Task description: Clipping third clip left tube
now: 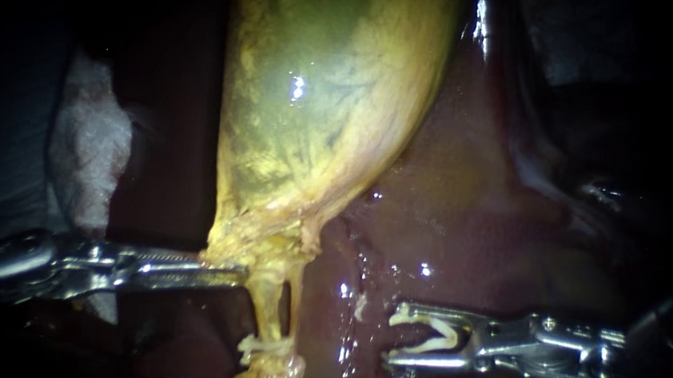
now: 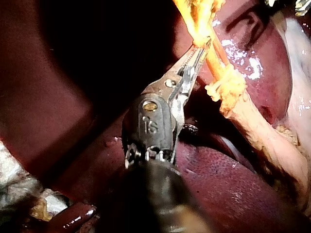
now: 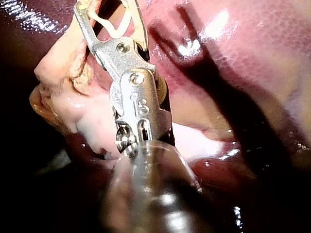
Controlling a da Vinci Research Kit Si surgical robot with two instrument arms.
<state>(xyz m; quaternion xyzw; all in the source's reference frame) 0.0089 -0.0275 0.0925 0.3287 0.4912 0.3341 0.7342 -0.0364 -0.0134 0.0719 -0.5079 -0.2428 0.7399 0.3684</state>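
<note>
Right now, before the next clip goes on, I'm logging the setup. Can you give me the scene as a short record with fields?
left instrument: jaws shut on the gallbladder at its narrow lower end
right instrument: jaws hold a white clip, off to the side of the tubes
tubes: two strands below the gallbladder, a pale band across them lower down
liver: dark red, wet, behind everything
</note>
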